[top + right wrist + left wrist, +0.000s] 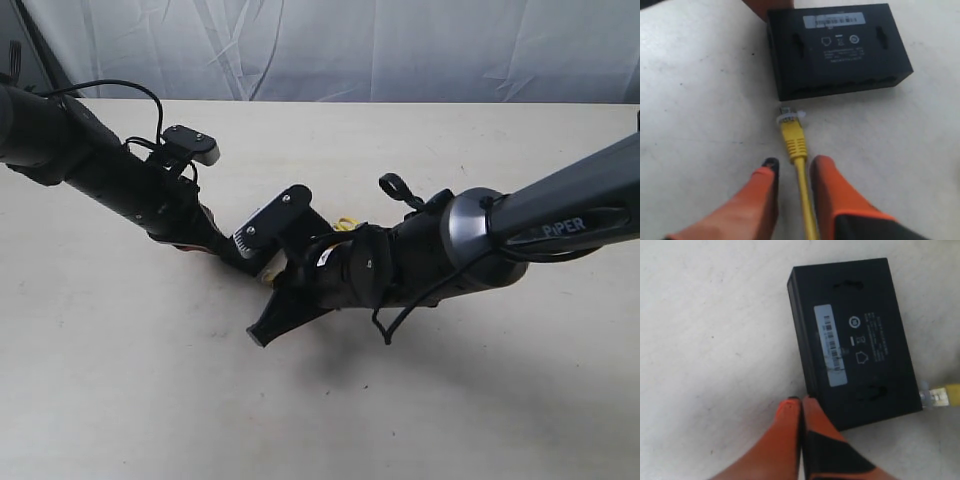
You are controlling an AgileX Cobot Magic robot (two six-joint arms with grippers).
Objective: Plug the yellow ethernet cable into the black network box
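The black network box (855,340) lies flat on the table with its white label strip up. My left gripper (801,400) is shut and empty, its tips against the box's near corner. In the right wrist view the box (837,50) shows its port side. The yellow ethernet cable (792,135) lies in front of it, with its clear plug a short gap from the ports. My right gripper (796,166) is open, one finger on each side of the cord just behind the plug. In the exterior view both wrists cover the box, and only a bit of yellow cable (345,224) shows.
The pale table (100,380) stretches out on all sides, with a grey cloth backdrop (350,50) behind its far edge. The left arm (120,170) and the right arm (500,235) meet over the middle, close together.
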